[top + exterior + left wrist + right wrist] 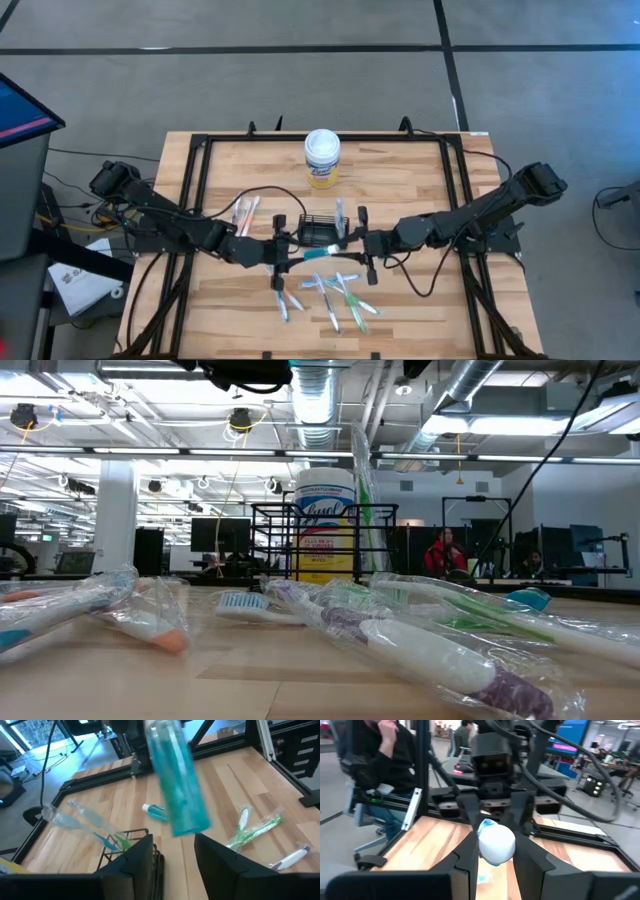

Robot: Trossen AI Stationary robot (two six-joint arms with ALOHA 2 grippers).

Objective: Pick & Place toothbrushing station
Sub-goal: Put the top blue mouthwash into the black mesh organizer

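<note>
We see the right gripper (495,855) clamped on a teal toothpaste tube at mid-frame of the high view, facing the left gripper (174,855), whose fingers stand apart. Just above them sits the toothbrushing station (318,232), with wrapped toothbrushes (335,295) scattered below on the pale wooden table (420,190) and a white canister (322,158) further up. Grey floor (300,60) surrounds the table, and a seated person (375,750) shows upper left in the right wrist view.

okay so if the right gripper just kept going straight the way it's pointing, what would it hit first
Probably the left gripper. The right gripper points across the table at it, with a teal toothpaste tube spanning the gap between them and the wire-mesh holder just beside that line. Depth is hard to judge, so it could clip the holder first.
</note>
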